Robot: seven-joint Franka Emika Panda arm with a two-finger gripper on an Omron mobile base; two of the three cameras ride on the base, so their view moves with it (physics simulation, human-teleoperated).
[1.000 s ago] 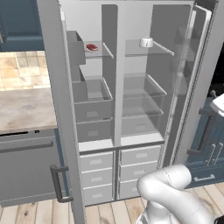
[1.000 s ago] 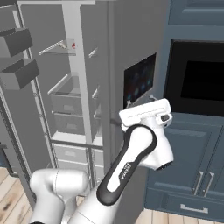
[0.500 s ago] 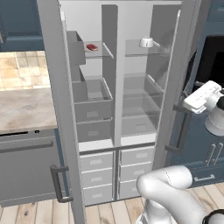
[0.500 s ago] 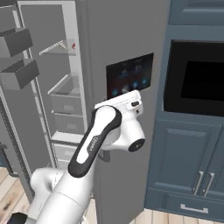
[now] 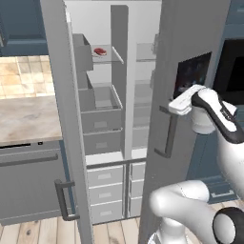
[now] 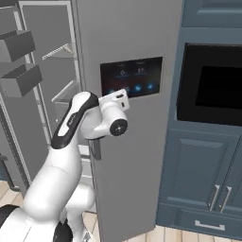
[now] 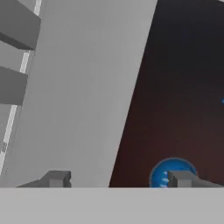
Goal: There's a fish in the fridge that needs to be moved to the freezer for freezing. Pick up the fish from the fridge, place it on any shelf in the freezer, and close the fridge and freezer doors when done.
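The fish (image 5: 100,51), a small red-pink thing, lies on the glass shelf (image 5: 110,58) of the freezer, the narrow left section. The freezer door (image 5: 62,105) stands wide open. The fridge door (image 5: 187,38) has swung most of the way across its section and hides the fridge shelves. My gripper (image 5: 175,106) rests against that door's outer face beside the black panel (image 5: 193,71), above the bar handle (image 5: 167,138). In the right base view the gripper (image 6: 124,95) sits just under the panel (image 6: 132,75). In the hand view the gripper (image 7: 118,178) is open, nothing between its fingertips (image 7: 57,178), facing the door and a blue light (image 7: 168,171).
Grey bins (image 6: 19,45) hang inside the open freezer door on the left. A black oven (image 6: 217,85) and blue cabinets (image 6: 203,165) stand right of the unit. A stone counter (image 5: 24,119) over a grey dishwasher (image 5: 28,186) lies to the left.
The fridge door has swung from wide open to nearly shut, with my hand moving along against its outer face. The fingers have drawn in a little. The freezer door has not moved.
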